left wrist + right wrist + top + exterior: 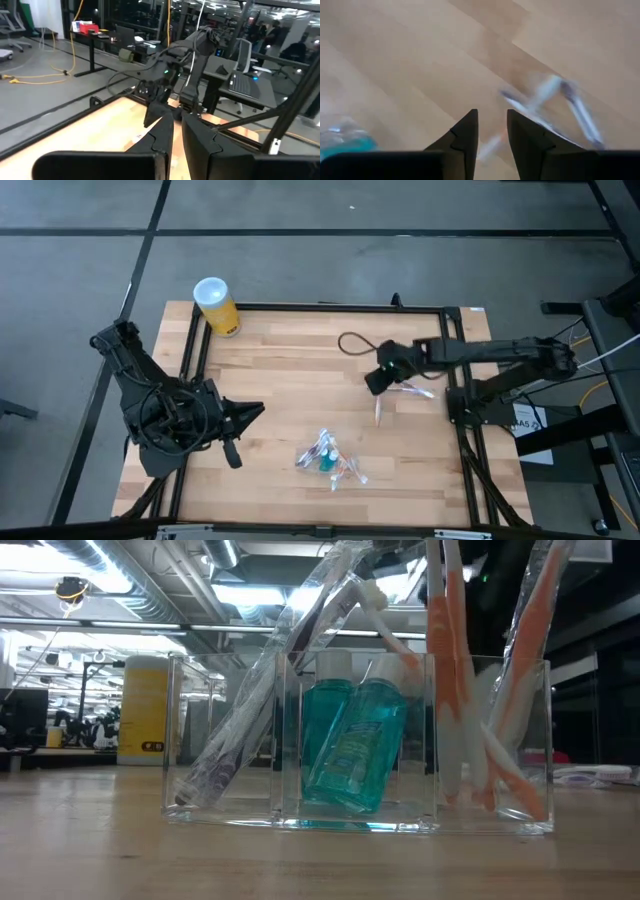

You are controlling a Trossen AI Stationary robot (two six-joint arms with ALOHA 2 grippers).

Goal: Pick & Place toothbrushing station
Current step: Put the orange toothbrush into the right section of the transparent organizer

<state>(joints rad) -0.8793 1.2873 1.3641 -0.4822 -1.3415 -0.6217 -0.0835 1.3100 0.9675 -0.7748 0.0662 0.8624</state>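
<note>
While right end effector hovers slightly parted, empty | toothbrushes just beside | holder well apart

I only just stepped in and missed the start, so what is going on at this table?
The robot is sorting a toothbrushing station. The right gripper hovers over a few loose toothbrushes lying on the right side of the table, fingers slightly apart and holding nothing. The clear holder near the front edge already has wrapped toothbrushes and two teal bottles standing in its compartments. The left gripper waits on the left side. A yellow canister stands at the back.
</note>
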